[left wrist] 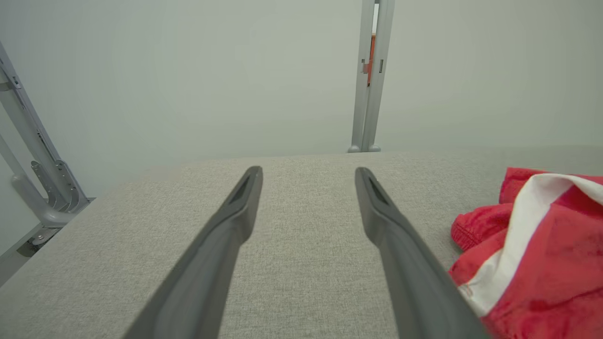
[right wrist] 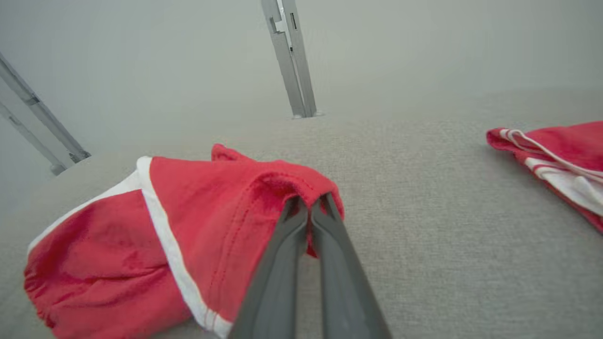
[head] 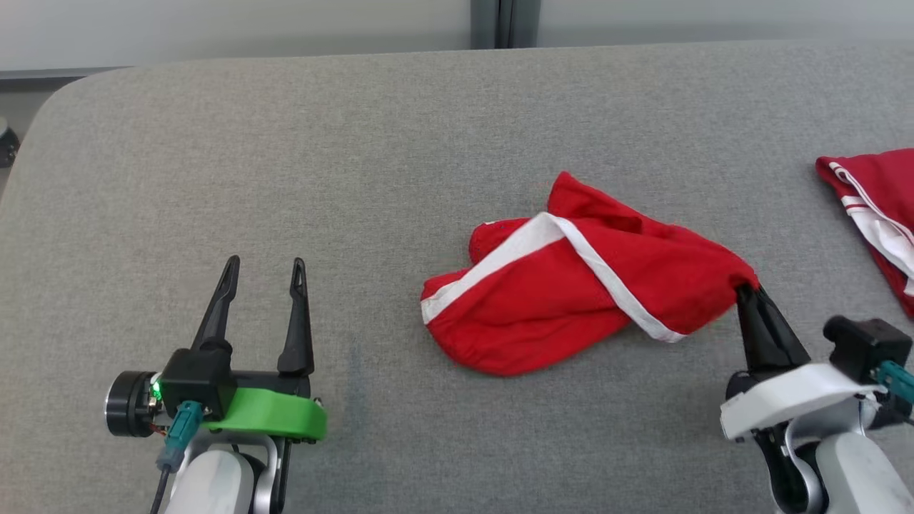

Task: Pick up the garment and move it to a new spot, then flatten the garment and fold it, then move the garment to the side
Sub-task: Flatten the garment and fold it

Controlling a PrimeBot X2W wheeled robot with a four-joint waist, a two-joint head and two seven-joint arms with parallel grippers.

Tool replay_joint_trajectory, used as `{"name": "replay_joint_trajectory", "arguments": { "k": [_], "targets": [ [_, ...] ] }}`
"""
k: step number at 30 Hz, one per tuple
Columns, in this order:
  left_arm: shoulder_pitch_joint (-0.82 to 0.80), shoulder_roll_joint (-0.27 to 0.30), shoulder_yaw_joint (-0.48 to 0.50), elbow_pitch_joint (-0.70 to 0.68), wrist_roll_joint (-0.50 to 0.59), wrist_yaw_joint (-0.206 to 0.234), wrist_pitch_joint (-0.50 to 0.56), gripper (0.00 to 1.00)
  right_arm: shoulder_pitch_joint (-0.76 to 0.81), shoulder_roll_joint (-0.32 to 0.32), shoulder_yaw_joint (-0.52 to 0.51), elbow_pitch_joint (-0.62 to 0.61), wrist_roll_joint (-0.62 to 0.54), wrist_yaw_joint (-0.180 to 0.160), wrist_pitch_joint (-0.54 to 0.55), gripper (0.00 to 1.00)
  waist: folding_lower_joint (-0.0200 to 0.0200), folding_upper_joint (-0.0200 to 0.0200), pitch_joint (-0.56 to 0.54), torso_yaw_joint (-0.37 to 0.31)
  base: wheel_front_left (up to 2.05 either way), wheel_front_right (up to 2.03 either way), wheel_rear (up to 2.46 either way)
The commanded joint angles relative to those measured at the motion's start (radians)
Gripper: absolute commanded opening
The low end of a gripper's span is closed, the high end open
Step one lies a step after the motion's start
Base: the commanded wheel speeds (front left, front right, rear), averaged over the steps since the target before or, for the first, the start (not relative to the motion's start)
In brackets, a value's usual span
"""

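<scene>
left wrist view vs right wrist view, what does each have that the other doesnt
Left wrist view, not the right wrist view: the left gripper, open over bare table. Right wrist view, not the left: the right gripper shut on an edge of the red garment, and a second red garment farther right. Both: the red garment, the grey table, a metal post.

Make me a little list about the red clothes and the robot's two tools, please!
surface: grey table
red garment: crumpled on the table, white stripes
right tool: shut on the red garment's right corner
left tool: open, apart from the garment, holding nothing
other red cloth: near the right edge of the head view, untouched
task stage: garment gripped, not yet flattened or folded
</scene>
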Motion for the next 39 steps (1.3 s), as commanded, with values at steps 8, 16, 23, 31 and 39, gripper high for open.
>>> {"name": "replay_joint_trajectory", "arguments": {
  "k": [8,16,23,31,39],
  "targets": [
    [0.009,0.016,0.002,0.008,0.004,0.000,0.000,1.00,0.061,0.038,-0.093,0.105,0.035,-0.001,0.019,1.00,0.0000,0.0000,0.001,-0.058,0.00,0.00,0.00],
    [0.015,0.018,-0.001,0.013,0.001,0.006,0.000,1.00,0.073,-0.027,-0.112,0.062,-0.012,-0.001,-0.036,1.00,0.0000,0.0000,-0.014,-0.073,0.00,0.00,0.00],
    [0.058,0.021,0.021,0.004,-0.007,0.025,0.000,1.00,0.137,-0.073,-0.088,-0.121,-0.097,-0.001,-0.046,1.00,0.0000,0.0000,-0.060,-0.081,0.00,0.00,0.00],
    [0.138,0.031,0.050,-0.018,-0.024,0.051,0.000,1.00,0.218,-0.037,-0.029,-0.284,-0.127,-0.001,0.031,1.00,0.0000,0.0000,-0.109,-0.080,0.00,0.00,0.00],
    [0.174,0.035,0.055,-0.048,-0.025,0.071,0.005,1.00,0.250,-0.017,-0.027,-0.337,-0.136,-0.001,0.067,1.00,0.0000,0.0000,-0.116,-0.075,0.00,0.00,0.00]
  ]
}}
